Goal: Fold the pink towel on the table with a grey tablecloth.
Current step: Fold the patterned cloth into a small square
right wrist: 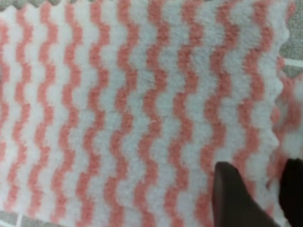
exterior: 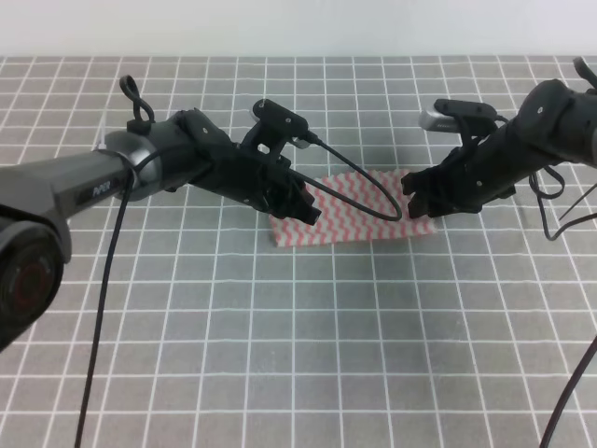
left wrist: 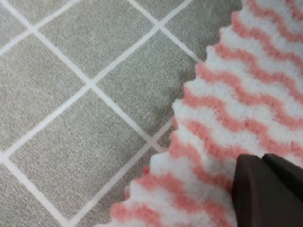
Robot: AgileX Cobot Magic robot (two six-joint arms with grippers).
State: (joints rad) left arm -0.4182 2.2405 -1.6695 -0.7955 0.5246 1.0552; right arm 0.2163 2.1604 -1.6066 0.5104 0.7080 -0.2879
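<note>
Soft pink towel looks light and limp; we take its side edges, our left fingers and right fingers low there, closure unclear.

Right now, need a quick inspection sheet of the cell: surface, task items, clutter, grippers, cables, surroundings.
Surface: table with a grey tablecloth, white grid lines, lying flat where visible.
Job's things: pink towel lies mid-table, pink and white zigzag stripes, scalloped edge; both arms hide parts of it.
Clutter: nothing seen.
Grippers: left gripper is at the towel's left edge, its fingertips over the cloth; open or shut cannot be told. Right gripper is at the towel's right edge, its fingers apart over the cloth near the border.
Cables: a black cable loops from the left wrist across the towel; another hangs along the left arm.
Surroundings: plain pale wall behind the table.
</note>
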